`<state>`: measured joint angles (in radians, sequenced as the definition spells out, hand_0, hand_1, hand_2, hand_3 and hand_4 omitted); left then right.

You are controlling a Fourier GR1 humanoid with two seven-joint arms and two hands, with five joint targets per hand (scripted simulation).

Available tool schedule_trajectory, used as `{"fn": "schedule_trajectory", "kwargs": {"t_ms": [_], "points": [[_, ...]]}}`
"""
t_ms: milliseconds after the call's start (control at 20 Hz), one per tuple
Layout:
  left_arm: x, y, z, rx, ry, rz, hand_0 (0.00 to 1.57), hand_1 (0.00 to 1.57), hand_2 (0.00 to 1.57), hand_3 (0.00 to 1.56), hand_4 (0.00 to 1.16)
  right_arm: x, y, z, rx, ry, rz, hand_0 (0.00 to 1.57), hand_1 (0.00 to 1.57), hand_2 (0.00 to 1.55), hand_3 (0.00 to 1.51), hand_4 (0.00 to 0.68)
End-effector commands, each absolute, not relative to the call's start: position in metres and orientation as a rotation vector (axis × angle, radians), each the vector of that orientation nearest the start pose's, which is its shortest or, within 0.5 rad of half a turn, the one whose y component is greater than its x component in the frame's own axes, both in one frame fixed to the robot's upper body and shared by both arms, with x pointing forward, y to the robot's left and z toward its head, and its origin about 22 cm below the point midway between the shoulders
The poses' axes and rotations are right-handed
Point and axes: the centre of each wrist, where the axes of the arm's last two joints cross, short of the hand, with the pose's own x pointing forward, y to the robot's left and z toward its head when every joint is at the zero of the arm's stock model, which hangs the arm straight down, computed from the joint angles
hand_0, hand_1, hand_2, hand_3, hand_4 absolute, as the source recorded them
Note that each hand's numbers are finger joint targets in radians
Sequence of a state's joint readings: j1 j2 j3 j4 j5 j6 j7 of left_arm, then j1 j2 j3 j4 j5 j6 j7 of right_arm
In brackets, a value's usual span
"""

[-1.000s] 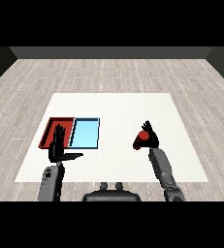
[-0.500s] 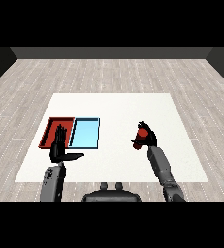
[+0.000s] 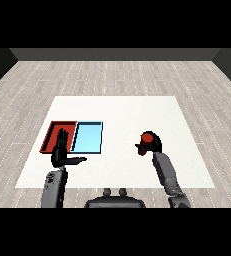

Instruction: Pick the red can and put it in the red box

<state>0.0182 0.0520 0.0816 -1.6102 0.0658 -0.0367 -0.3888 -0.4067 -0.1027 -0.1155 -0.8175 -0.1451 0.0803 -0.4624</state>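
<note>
The red can [image 3: 147, 138] stands on the white table right of centre, and my right hand [image 3: 152, 146] is curled round it, with dark fingers wrapping its middle and upper part. The red tray [image 3: 53, 131] lies at the table's left side, touching the light blue tray [image 3: 88, 137] on its right. My left hand [image 3: 61, 152] is raised over the near edge of the red tray, fingers straight up and thumb pointing right, holding nothing.
The white table [image 3: 117, 112] sits on a grey wood-plank floor. Both forearms come in from the lower corners. Bare tabletop lies between the light blue tray and the can.
My right hand's fingers, spread above the can a second ago, have closed round it. The left hand has stayed in place.
</note>
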Motion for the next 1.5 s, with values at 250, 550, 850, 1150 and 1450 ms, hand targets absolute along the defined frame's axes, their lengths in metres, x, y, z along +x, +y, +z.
{"fn": "schedule_trajectory", "kwargs": {"t_ms": [250, 550, 850, 1150, 1450], "points": [[0.244, 0.259, 0.014, 0.003, -1.972, 0.048, 0.0, 0.0, 0.0, 0.0, 0.0, 0.324, -0.234, -0.033, 0.08, -1.754, -0.002, 1.46, 1.46, 1.45, 1.41, 0.661], [0.235, 0.251, 0.01, -0.004, -1.945, -0.039, 0.0, 0.0, 0.0, 0.0, 0.0, 0.299, -0.225, -0.042, 0.102, -1.84, -0.003, 1.43, 1.43, 1.44, 1.41, 0.649], [0.256, 0.185, 0.012, -0.124, -1.902, -0.1, 0.0, 0.0, 0.0, 0.0, 0.0, 0.311, -0.24, 0.004, 0.106, -1.873, 0.002, 1.43, 1.43, 1.45, 1.42, 0.653], [0.261, 0.163, 0.019, -0.189, -1.868, -0.111, 0.0, 0.0, 0.0, 0.0, 0.0, 0.314, -0.192, 0.014, 0.148, -1.898, -0.016, 1.44, 1.44, 1.45, 1.43, 0.658], [0.265, 0.138, 0.021, -0.219, -1.859, -0.118, 0.0, 0.0, 0.0, 0.0, 0.0, 0.305, -0.124, 0.013, 0.172, -1.875, -0.005, 1.44, 1.44, 1.45, 1.43, 0.658]]}}
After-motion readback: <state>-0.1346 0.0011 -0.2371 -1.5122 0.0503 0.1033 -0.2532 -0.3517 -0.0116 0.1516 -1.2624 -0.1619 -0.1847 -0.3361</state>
